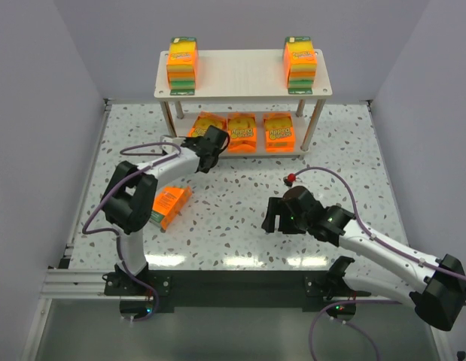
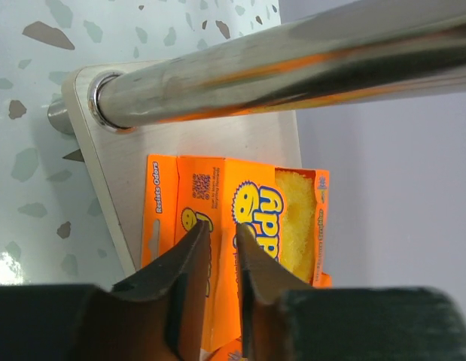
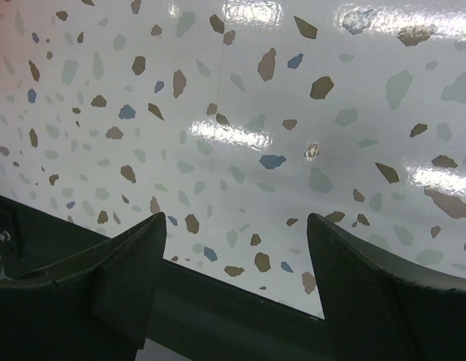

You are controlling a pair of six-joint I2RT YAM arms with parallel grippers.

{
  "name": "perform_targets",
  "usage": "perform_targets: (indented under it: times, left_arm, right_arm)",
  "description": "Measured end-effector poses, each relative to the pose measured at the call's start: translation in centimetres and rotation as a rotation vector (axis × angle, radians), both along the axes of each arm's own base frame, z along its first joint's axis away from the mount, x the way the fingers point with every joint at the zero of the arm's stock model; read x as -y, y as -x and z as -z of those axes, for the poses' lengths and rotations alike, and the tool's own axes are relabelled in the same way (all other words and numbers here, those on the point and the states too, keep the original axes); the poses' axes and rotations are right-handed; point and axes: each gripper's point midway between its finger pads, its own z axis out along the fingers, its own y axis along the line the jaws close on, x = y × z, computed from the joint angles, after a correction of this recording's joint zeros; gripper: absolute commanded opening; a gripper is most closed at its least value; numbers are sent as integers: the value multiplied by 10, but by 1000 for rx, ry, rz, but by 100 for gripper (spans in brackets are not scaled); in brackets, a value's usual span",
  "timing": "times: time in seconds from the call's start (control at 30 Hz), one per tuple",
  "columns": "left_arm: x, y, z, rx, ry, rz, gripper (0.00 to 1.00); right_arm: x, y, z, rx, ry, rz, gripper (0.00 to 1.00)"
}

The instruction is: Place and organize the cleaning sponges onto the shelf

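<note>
Right, the shelf [image 1: 240, 75] stands at the far side of the desk [image 1: 240, 203] and carries five of the six packs. On the top board I see one pack [image 1: 182, 64] upright at the left end and another [image 1: 300, 64] upright at the right end, with a long stretch of bare wood between them. On the lower board three packs sit in a row, printed faces up: the left pack [image 1: 205, 125] is turned askew, while the middle pack [image 1: 242, 133] and the right pack [image 1: 279, 132] sit squarer, their long axes running front to back. The three are just beside one another and fill most of the lower board's front.

The loose pack [image 1: 171, 205] lies flat on the desk, well short of the shelf. It is partly under my left arm, and its long axis slants from near-left to far-right.

My left pincer [image 2: 220, 232] is at the lower board's front left corner, over the left pack. A shelf leg [image 2: 293, 68] crosses close above it in the wrist view, so room there is tight. Its fingers [image 2: 189, 259] are pressed almost together, with only a slit between them, and I see nothing pinched.

My right pincer [image 3: 236, 222] is spread wide over bare speckled desk near the desk's front edge, well apart from the shelf and every pack.
</note>
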Motion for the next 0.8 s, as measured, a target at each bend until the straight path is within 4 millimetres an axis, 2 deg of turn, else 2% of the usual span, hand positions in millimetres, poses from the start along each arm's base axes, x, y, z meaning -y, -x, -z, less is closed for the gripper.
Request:
perform_targets:
  times: [0.03,0.07,0.2,0.4,0.6,0.7,0.8]
  left_arm:
    - [1,1,-1,0,-1,3,34]
    - [2,2,-3,2,-1,5,44]
    - [10,6,-17,33,2,15,57]
    - [22,18,-45,103,10,33,59]
    - [29,59,-66,144,-26,156,59]
    - [20,83,-84,137,-95,321,59]
    - [4,101,-112,144,-204,464,59]
  right_arm:
    - [0,0,0,-1,-2,-1,80]
    - [-1,0,0,-2,-4,-2,80]
    - [-1,0,0,-1,-5,-3,81]
    - [-1,0,0,-1,-5,-3,81]
    - [-1,1,0,-3,-8,-7,84]
    - [-6,2,-1,0,-32,-28,87]
    - [-14,2,-1,10,-65,-57,90]
